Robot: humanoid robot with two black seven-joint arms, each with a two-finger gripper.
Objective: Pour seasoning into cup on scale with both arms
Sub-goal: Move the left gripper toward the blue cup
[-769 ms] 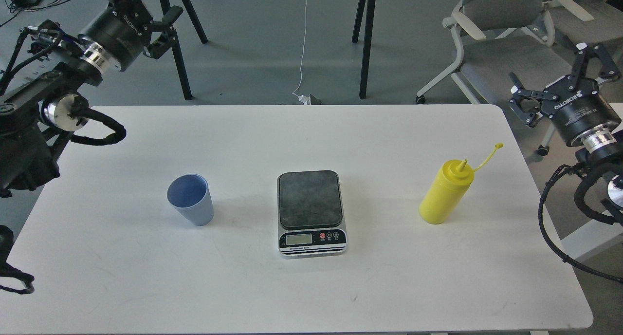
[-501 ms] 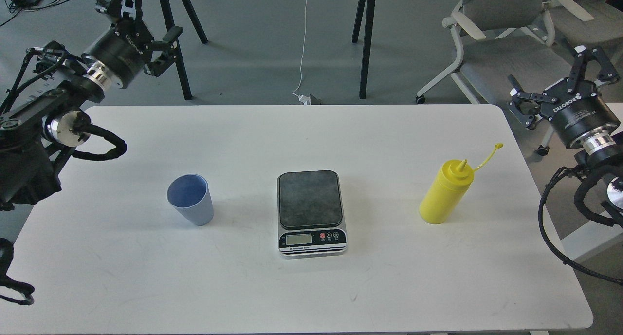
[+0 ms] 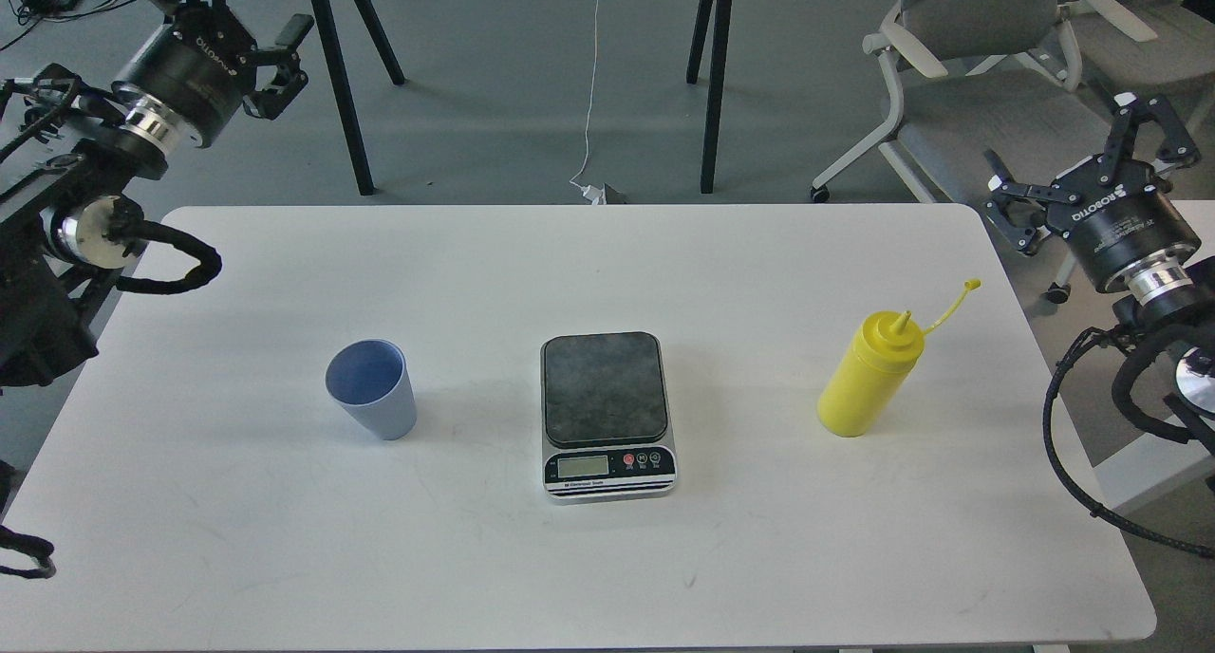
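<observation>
Well, one cup, one scale and one seasoning bottle were counted on the white table, with two grippers held off beyond its far corners. The left gripper was seen with its fingers spread apart and nothing between them, though its upper finger was cut off by the top edge of the view. The right gripper was likewise seen spread wide, with nothing held. The cup was found well below and to the right of the left gripper, upright, its pale blue inside showing nothing in it. The scale was placed between the two grippers and nearer the viewer than either, its dark platform bare; the digits on its small display could not be read. The seasoning bottle was seen below and to the left of the right gripper, well apart from it, upright, its thin tethered cap sticking out toward that gripper and its nozzle uncovered. How full the opaque bottle was could not be told. Two grey chairs were partly hidden behind the right gripper.
</observation>
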